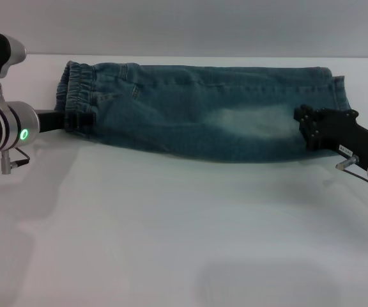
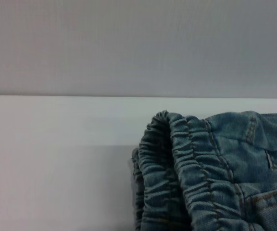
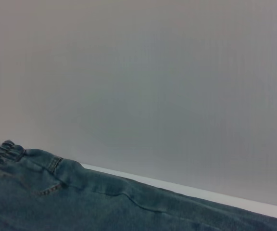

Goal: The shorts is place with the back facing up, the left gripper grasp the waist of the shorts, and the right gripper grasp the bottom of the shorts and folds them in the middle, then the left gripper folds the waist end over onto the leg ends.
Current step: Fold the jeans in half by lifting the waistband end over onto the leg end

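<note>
The blue-green denim shorts [image 1: 197, 109] lie doubled lengthwise as one long band across the far side of the white table [image 1: 184, 224]. Their ruffled waist [image 1: 76, 86] is on the left and the flat hemmed bottom [image 1: 334, 89] on the right. My left gripper [image 1: 82, 119] is at the near corner of the waist, shut on the band. Over the near corner of the leg ends sits my right gripper [image 1: 305, 126], shut on the cloth. The left wrist view shows the gathered waist [image 2: 177, 168] close up in two layers. In the right wrist view, the shorts [image 3: 81, 202] run away to the waist [image 3: 1, 151].
The table's far edge [image 1: 190, 57] runs just behind the shorts, with a grey wall [image 1: 184, 25] beyond it. White table surface spreads between the shorts and me.
</note>
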